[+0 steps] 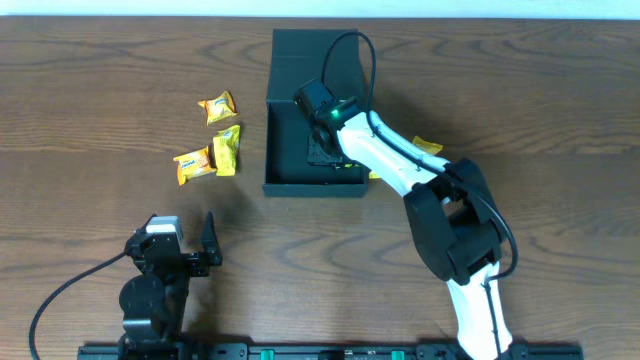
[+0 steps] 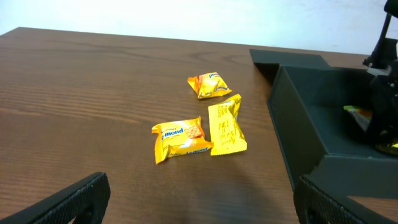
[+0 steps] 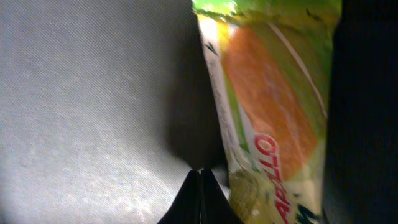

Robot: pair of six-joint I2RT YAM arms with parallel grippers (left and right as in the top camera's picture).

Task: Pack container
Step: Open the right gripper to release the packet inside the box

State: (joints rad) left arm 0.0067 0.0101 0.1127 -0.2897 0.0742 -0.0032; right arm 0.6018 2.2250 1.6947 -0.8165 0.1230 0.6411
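The dark container stands open at mid table, its flap lid folded back; its wall also shows in the left wrist view. My right gripper reaches down inside it. In the right wrist view its fingertips are pressed together with nothing between them, just over the box floor. A green and orange candy packet lies right beside them. My left gripper is open and empty near the front left.
Three yellow candy packets lie left of the box; they also show in the left wrist view. Another yellow packet lies right of the box, partly under the right arm.
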